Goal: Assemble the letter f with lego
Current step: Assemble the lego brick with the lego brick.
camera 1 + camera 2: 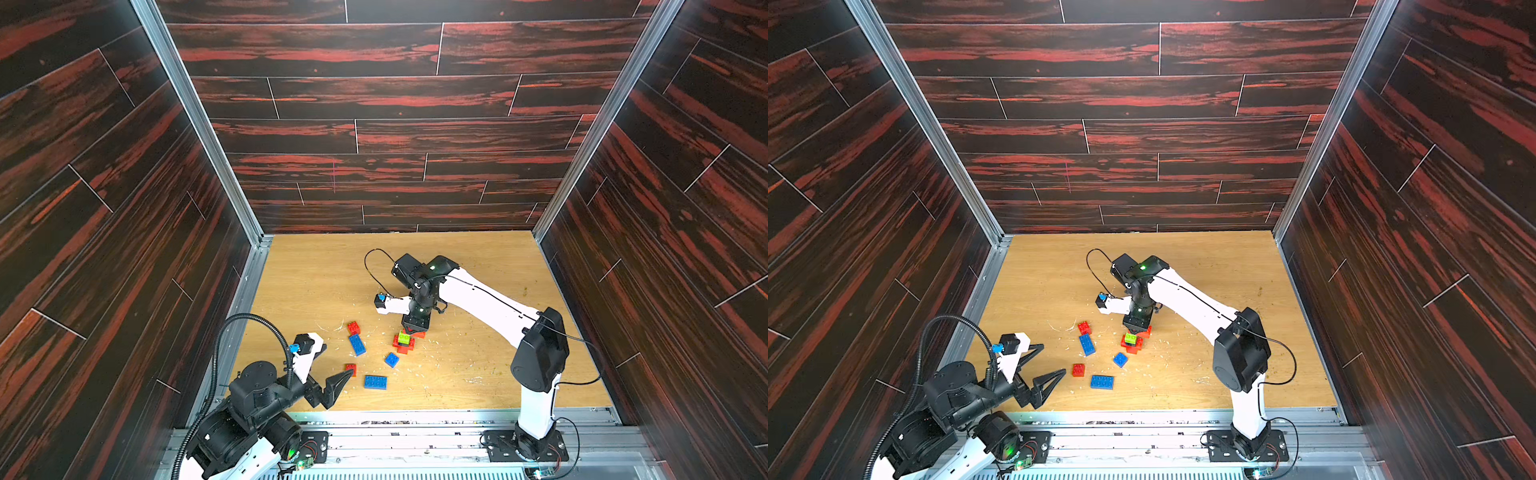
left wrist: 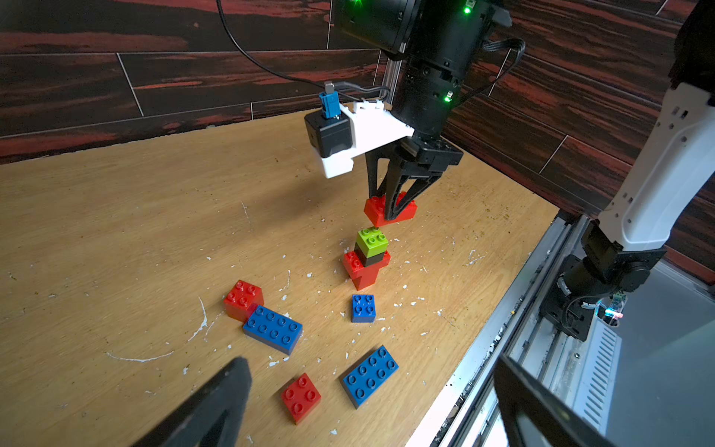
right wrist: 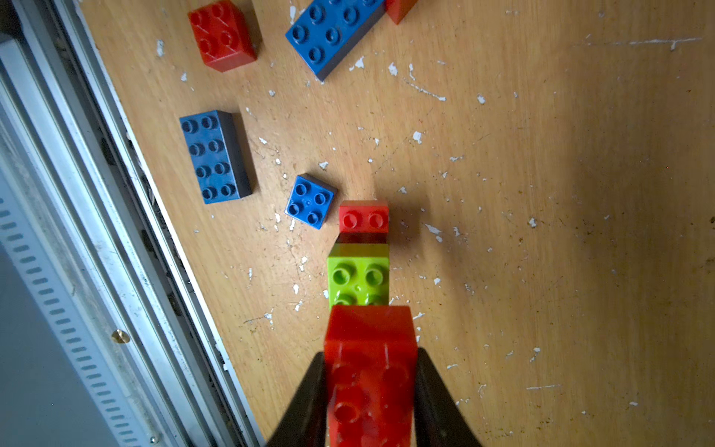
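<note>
Looking down on the surface (image 1: 478, 291), we take the stack (image 2: 367, 263) as our landmark: a red base (image 2: 361, 273), a black brick (image 2: 373, 259) on it, and a green brick (image 2: 371, 242) on top, studs up. The right tool (image 2: 390, 211) points down and is clamped on a red brick (image 2: 373, 213), its jaws pressing the two long sides. In the right wrist view this brick (image 3: 369, 336) is oblong, studs facing the camera, and its long axis runs straight toward the green brick (image 3: 358, 271) and the red studs (image 3: 363, 220) beyond. It hangs just above the stack, shifted to the far side, with its near end dipped a little toward the green studs. We cannot tell whether they touch.

Just in front of the stack lies a small blue brick (image 2: 363, 307). Farther front lies a long blue brick (image 2: 370, 375), with a red square (image 2: 301, 396) beside it. Left of the stack, a second long blue brick (image 2: 272, 329) points toward the far wall, with another red square (image 2: 243, 298) touching its far end.

Well to the front-left of the stack, the left tool (image 1: 1054, 358) has its jaws wide apart and holds nothing.
</note>
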`<state>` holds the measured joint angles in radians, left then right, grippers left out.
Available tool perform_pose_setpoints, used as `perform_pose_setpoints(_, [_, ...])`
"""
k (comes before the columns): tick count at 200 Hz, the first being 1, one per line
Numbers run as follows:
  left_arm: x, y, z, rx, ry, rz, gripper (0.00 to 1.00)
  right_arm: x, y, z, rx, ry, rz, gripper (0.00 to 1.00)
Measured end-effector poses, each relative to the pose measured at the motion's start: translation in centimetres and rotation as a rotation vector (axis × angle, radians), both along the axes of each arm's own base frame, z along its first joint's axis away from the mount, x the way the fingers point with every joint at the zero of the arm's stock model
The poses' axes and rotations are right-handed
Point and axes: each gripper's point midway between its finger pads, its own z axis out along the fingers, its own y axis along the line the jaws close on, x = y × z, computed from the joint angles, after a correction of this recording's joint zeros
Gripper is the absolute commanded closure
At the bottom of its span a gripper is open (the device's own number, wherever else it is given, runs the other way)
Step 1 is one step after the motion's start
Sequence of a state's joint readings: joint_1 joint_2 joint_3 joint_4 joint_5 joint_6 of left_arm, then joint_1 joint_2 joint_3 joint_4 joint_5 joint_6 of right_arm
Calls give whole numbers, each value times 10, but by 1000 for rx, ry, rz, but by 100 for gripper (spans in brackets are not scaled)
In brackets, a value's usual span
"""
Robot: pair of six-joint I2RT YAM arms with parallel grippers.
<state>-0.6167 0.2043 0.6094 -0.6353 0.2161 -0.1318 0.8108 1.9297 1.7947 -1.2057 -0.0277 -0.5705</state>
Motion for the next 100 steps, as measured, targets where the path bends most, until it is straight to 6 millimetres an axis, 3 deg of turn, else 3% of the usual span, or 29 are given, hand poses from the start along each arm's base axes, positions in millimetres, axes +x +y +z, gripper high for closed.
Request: perform_pose_setpoints(100, [0, 0, 0, 0, 0, 0, 0, -6, 5, -8, -5, 34, 29, 80])
